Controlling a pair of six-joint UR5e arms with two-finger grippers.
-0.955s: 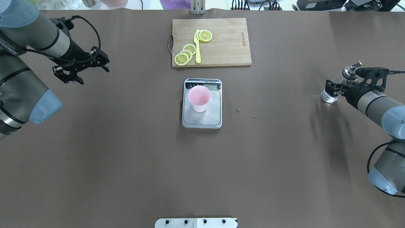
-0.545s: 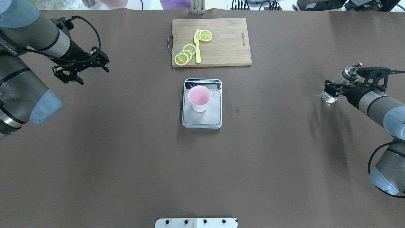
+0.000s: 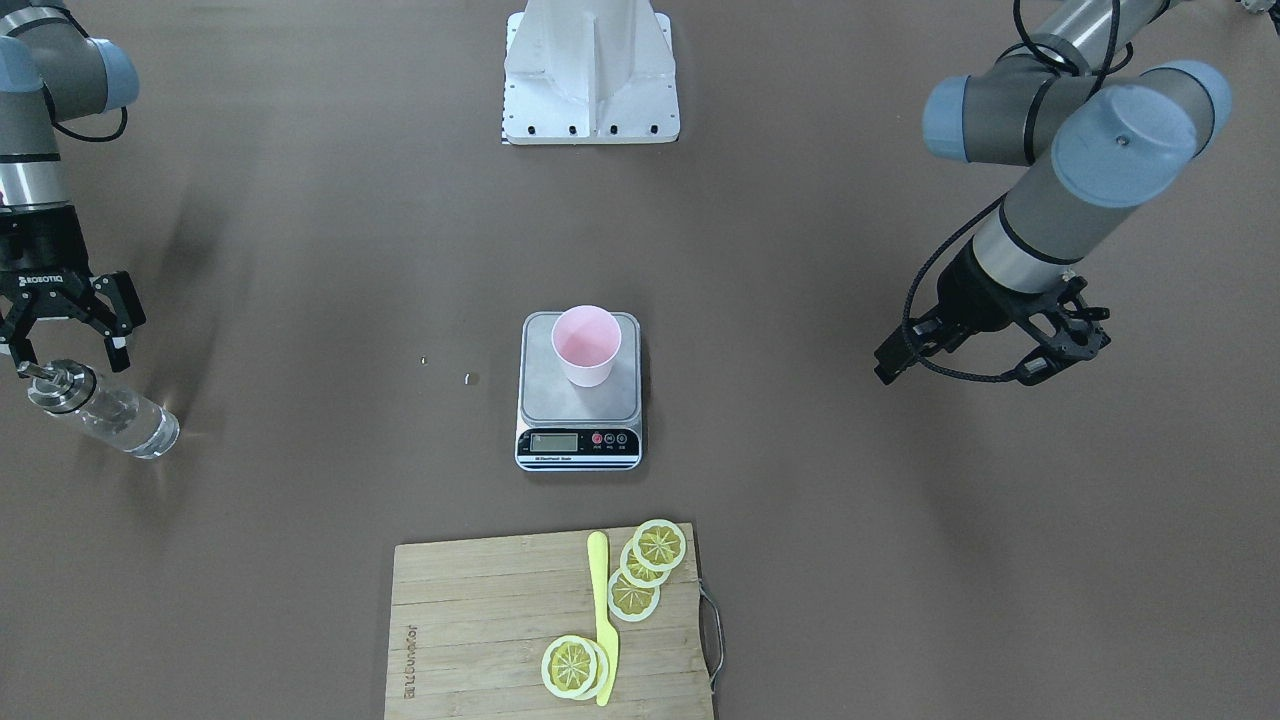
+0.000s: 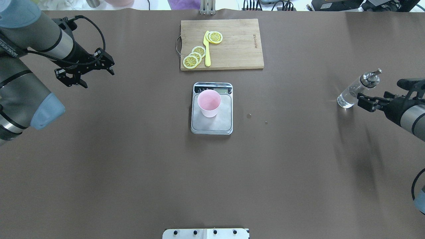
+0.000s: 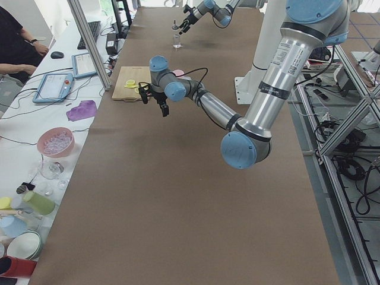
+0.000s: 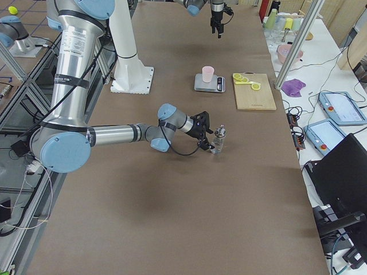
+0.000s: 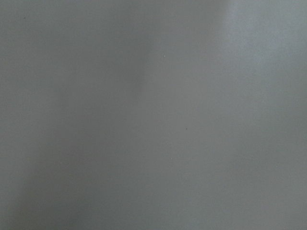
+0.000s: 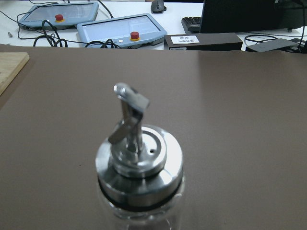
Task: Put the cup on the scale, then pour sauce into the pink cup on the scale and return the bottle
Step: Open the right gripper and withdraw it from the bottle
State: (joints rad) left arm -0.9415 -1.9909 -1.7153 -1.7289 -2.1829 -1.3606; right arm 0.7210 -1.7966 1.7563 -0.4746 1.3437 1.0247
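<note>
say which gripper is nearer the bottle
The right gripper, open beside the bottle; the left gripper hangs far across the table.

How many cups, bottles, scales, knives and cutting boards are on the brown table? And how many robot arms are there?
pink cup: 1
glass bottle: 1
kitchen scale: 1
yellow knife: 1
wooden cutting board: 1
left robot arm and right robot arm: 2
Total: 7
</note>
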